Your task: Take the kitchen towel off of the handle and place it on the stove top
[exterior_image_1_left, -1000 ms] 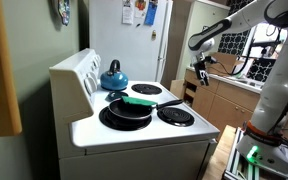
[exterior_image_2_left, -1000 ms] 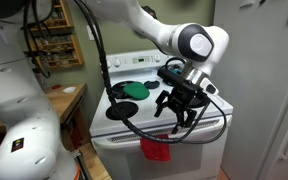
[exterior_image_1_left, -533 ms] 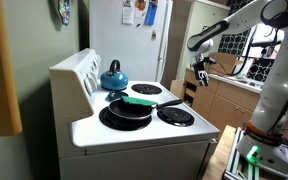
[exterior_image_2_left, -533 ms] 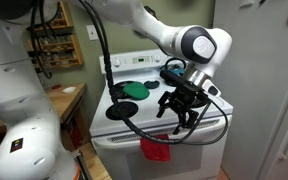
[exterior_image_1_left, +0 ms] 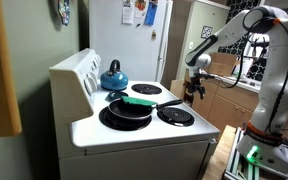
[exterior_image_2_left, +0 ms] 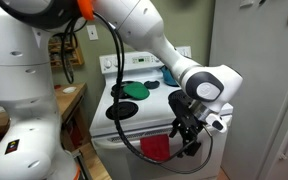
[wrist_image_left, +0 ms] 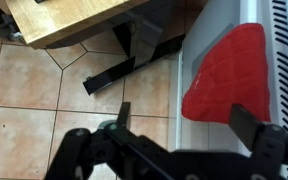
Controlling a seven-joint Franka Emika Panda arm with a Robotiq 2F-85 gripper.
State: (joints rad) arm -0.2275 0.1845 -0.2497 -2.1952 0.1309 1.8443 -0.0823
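The red kitchen towel [exterior_image_2_left: 156, 148] hangs on the oven door handle at the front of the white stove [exterior_image_2_left: 124, 122]; in the wrist view it [wrist_image_left: 227, 75] fills the right side against the oven door. My gripper [exterior_image_2_left: 192, 135] is low in front of the oven, just right of the towel, open and empty. In the wrist view its fingers [wrist_image_left: 189, 117] spread wide, the right one overlapping the towel's lower edge. In an exterior view the gripper [exterior_image_1_left: 195, 88] hangs beyond the stove's front edge. The stove top [exterior_image_1_left: 144, 117] carries a black pan with a green pot holder [exterior_image_1_left: 137, 101].
A blue kettle [exterior_image_1_left: 113, 75] stands on a back burner. A wooden counter [wrist_image_left: 74, 22] and tiled floor [wrist_image_left: 34, 110] lie beside the stove. A grey fridge [exterior_image_2_left: 259, 80] stands close on one side. A wooden cabinet [exterior_image_1_left: 224, 100] is behind the arm.
The gripper has moved down from stove-top height to the level of the oven handle, beside the red towel. The towel has not moved.
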